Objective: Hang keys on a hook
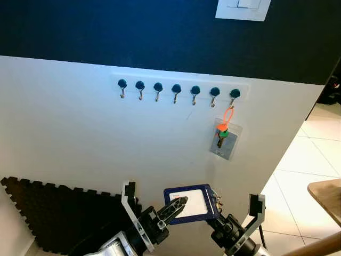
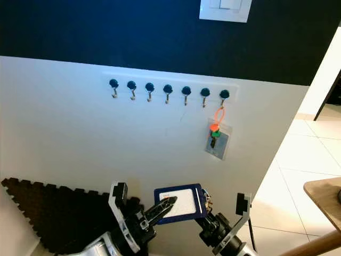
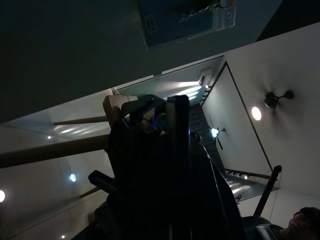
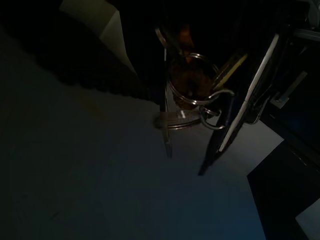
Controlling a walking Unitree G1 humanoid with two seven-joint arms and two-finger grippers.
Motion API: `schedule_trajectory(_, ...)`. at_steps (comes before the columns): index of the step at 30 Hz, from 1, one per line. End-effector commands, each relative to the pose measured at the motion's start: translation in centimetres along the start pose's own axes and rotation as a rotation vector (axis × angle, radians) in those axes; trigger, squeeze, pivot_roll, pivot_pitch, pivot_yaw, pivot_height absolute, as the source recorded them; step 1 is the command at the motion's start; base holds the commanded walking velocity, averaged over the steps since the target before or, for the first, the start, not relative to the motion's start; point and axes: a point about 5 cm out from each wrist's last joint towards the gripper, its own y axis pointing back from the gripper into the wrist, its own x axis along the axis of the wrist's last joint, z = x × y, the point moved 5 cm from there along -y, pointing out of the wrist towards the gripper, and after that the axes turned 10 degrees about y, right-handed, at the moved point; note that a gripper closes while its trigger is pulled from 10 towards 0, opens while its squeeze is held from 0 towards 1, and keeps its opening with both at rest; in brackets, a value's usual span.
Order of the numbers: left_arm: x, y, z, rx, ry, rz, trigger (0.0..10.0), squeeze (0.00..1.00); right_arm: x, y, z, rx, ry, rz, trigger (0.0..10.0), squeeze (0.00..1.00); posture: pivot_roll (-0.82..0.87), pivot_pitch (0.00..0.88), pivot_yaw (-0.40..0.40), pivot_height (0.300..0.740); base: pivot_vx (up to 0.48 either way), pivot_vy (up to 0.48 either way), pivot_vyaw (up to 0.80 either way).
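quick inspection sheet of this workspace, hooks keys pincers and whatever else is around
surface: white wall panel, dark wall above
job's things: hook rail, seven hooks; six empty, the rightmost holds an orange-looped key tag; blue badge holder with key rings held low
clutter: black foam mat against the wall
grippers: left pincer at the badge's left edge; right pincer at its right edge
cables: thin black one beside the right gripper
surroundings: light switch, tiled floor, wooden table corner

Bright, sharp head views; dark, murky wrist views with ceiling-lamp glare.
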Motion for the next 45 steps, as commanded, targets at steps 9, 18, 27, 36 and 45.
schedule_trajectory(9,-0.05,0.32,-0.55,0.044,-0.055,-0.011,10.0,0.0,-0.42,0.26,0.33,-0.016,0.018,-0.02,10.0,0.0,0.06,0.091,-0.043,0.74,0.0,0.0,0.0)
schedule_trajectory(18,0.09,0.31,-0.76,0.053,-0.072,-0.006,10.0,0.0,-0.53,0.28,0.37,-0.019,0.02,-0.023,10.0,0.0,0.06,0.085,-0.045,0.74,0.0,0.0,0.0)
schedule_trajectory(27,-0.05,0.34,-0.81,0.049,-0.087,-0.014,9.8,0.0,-0.57,0.27,0.42,-0.02,0.026,-0.029,10.0,0.0,0.06,0.086,-0.046,0.74,0.0,0.0,0.0)
schedule_trajectory(36,-0.01,0.34,-0.47,0.026,-0.08,-0.009,4.5,0.0,-0.64,0.26,0.39,-0.018,0.028,-0.033,10.0,0.0,0.06,0.091,-0.046,0.74,0.0,0.0,0.0)
schedule_trajectory(45,0.11,0.42,-0.79,0.05,-0.099,-0.001,10.0,0.0,-0.63,0.31,0.4,-0.02,0.033,-0.036,10.0,0.0,0.06,0.092,-0.047,0.74,0.0,0.0,0.0)
